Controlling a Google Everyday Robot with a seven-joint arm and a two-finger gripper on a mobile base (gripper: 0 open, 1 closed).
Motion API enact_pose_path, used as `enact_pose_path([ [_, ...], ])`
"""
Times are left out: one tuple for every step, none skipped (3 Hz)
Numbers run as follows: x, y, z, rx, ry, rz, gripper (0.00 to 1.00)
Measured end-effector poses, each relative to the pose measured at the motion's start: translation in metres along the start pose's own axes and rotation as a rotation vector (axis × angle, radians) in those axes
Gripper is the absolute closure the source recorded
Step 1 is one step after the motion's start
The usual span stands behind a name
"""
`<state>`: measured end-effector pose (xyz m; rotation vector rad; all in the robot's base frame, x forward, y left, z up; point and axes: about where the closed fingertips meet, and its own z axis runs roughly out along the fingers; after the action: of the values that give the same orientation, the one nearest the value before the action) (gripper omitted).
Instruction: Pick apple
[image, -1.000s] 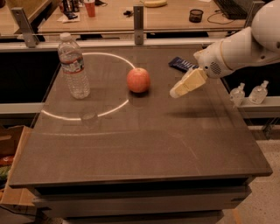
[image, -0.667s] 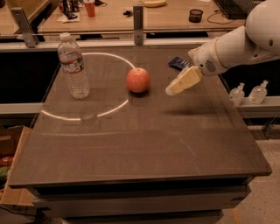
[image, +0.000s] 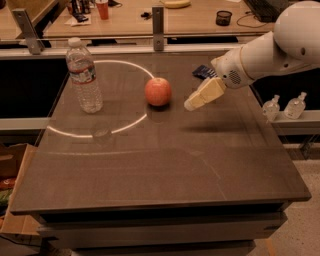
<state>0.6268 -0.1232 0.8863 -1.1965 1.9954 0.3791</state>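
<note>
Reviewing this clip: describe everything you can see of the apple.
The apple is round, red-orange with a paler yellowish patch on top, and smooth-skinned. It sits on the dark table, at the right edge of a bright ring, with a dim reflection below it. Only the table touches it. The gripper hovers just to its right, apart from it, and the bottle stands off to its left.

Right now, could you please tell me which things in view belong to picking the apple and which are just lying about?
Belong to the job:
- apple, on the table
- gripper, just right of the apple in the picture, not touching it

Just lying about:
- water bottle, upright, left of the apple
- small dark blue object behind the gripper
- two small bottles beyond the table's right edge
</note>
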Motion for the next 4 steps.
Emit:
enact_pose_path([
  [-0.009, 0.009, 0.009, -0.017, -0.010, 0.027, 0.00],
  [-0.018, 0.022, 0.024, -0.054, -0.034, 0.042, 0.00],
  [-0.026, 0.033, 0.043, -0.101, -0.069, 0.032, 0.00],
  [-0.035, 0.040, 0.062, -0.145, -0.115, 0.002, 0.00],
])
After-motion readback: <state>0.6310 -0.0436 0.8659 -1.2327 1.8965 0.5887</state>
